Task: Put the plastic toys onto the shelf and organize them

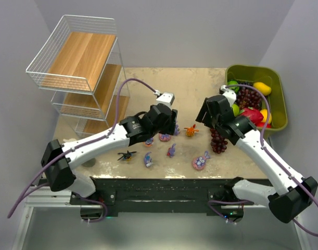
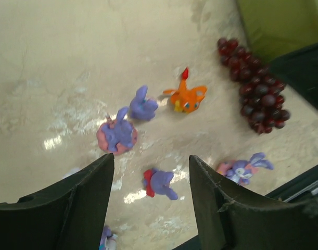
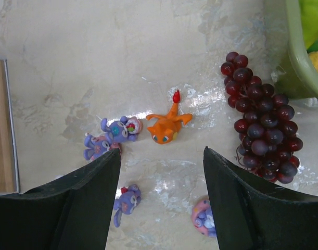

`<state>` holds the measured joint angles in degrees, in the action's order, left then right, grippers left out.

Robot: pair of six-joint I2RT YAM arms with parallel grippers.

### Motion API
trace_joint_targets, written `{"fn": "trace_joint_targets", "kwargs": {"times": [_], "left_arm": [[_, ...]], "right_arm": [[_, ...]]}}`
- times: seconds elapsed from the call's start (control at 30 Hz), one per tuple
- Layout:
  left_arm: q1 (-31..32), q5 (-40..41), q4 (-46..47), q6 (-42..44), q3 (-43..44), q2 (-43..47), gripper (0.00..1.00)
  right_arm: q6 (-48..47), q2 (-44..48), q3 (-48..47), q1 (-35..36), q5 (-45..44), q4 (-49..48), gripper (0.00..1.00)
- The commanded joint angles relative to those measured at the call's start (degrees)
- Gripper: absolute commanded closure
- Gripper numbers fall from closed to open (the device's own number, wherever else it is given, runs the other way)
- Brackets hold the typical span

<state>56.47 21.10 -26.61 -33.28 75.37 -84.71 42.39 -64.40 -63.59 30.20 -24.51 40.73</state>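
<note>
Small plastic toys (image 1: 172,151) lie scattered on the table (image 1: 200,83), none on the wire-and-wood shelf (image 1: 80,57) at far left. There are purple bunnies (image 2: 143,108), some on round pink bases, an orange figure (image 3: 166,129) with a red tip, and a black insect (image 1: 127,154). The left claw (image 2: 151,159) and right claw (image 3: 161,151) hang over them, fingers parted and empty, the right claw near the grapes (image 3: 263,120).
</note>
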Motion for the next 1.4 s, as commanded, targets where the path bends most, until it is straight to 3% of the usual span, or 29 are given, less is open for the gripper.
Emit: {"fn": "trace_joint_targets", "kwargs": {"times": [0.0,0.27,0.47,0.87,1.03,1.17,1.37], "left_arm": [[0.22,3.16,8.49,-3.28,-5.23,-1.07,0.36],[0.31,3.42,16.14,-2.67,-11.29,-4.5,0.39],[0.31,6.48,20.63,-1.97,-12.53,-7.57,0.46],[0.22,12.03,19.75,-1.88,-10.69,-13.46,0.63],[0.22,12.65,20.81,-0.65,-10.25,-14.61,0.61],[0.22,13.0,21.86,0.4,-10.25,-15.14,0.51],[-0.13,13.61,23.18,1.2,-9.19,-16.54,0.51]], "right_arm": [[1.38,2.0,1.19,-0.31,-1.68,1.63,0.32],[1.11,4.54,2.51,-0.4,-2.29,2.69,0.32],[1.03,5.51,2.95,-0.4,-2.56,3.21,0.32],[0.67,6.83,2.95,-0.4,-4.49,4.53,0.31],[0.15,6.31,2.25,-0.49,-4.75,4.71,0.3],[-0.29,5.78,1.89,-0.4,-5.11,4.71,0.3],[-0.73,5.16,1.81,-0.58,-5.19,4.53,0.3]]}}
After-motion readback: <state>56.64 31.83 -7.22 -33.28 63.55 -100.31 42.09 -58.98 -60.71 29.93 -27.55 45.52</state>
